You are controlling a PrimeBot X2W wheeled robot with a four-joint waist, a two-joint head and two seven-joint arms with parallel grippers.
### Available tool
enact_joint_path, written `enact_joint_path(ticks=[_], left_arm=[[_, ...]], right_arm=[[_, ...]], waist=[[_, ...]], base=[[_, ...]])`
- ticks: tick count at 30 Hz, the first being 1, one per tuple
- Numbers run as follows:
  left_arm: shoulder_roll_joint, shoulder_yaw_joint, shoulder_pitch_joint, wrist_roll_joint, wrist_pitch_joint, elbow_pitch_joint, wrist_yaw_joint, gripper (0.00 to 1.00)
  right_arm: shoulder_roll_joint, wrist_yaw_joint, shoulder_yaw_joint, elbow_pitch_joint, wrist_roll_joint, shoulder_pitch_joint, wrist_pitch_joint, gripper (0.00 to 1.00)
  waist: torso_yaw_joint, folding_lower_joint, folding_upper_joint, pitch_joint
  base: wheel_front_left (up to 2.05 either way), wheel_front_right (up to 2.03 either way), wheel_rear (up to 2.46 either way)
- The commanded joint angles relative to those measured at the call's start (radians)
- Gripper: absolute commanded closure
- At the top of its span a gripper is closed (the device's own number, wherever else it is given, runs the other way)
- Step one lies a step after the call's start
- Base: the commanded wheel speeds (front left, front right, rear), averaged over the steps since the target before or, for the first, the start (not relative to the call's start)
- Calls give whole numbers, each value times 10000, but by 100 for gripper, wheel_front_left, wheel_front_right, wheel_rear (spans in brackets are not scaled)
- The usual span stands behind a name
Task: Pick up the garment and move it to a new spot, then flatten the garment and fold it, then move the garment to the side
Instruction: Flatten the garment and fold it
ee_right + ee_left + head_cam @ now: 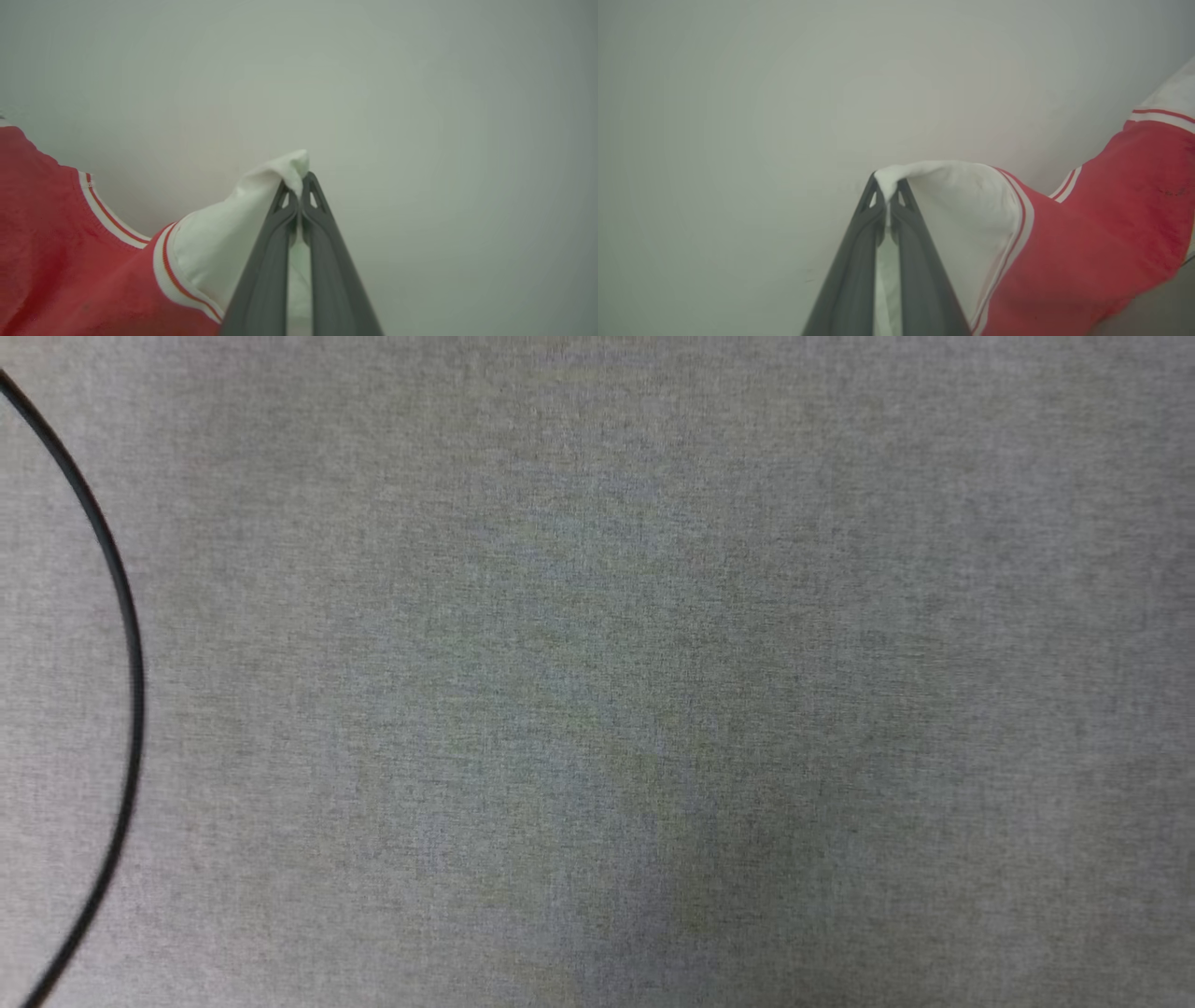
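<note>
The garment (1087, 242), a red jersey with red-and-white striped trim, is hanging off its two white ends against a pale, featureless background (738, 116); you cannot tell from the wrist views what that background is. In the left wrist view, your left pincer (888, 186) is clenching a bunched tip of one white sleeve (966, 196), its two dark fingers pressing together on the cloth, and the red body is trailing away toward that view's right edge. In the right wrist view, your right pincer (299, 184) is likewise gripping the tip of the second sleeve (219, 238), fingers meeting on the white fabric, with the red body running off toward that view's lower left. A curved striped band, apparently the neckline, is showing between the two sleeves in both wrist views. In the head view, you are looking down on a grey woven surface (653, 663); whether it is a tabletop cannot be told. A thin black cable (126, 616) is arcing across its left side.
</note>
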Motion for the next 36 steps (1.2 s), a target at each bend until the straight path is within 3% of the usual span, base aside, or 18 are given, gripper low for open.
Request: enact_joint_path(ticks=[1, 13, 21, 36], left_arm=[[4, 45, 345, 10, -62, -58, -30, 100], [408, 1400, 5554, 374, -62, -2541, 716, 100], [594, 2267, 9480, 268, -63, -4379, 1537, 100], [631, 2666, 14737, -217, -63, -5268, 2288, 100]], right_arm=[[14, -15, 62, 29, 161, 354, -132, 100], [-448, -13, 1500, -1251, 1692, 5188, -874, 100], [-1083, -13, 1858, -2666, 2387, 8695, -689, 100], [-1485, -13, 960, -4267, 2953, 13895, -112, 100]], waist=[[-9, -2, 0, -120], [-83, -2, 0, -1419], [-102, -2, 0, -2551], [-178, -2, 0, -4718]], base=[[0, 0, 0], [0, 0, 0], [0, 0, 0], [0, 0, 0]])
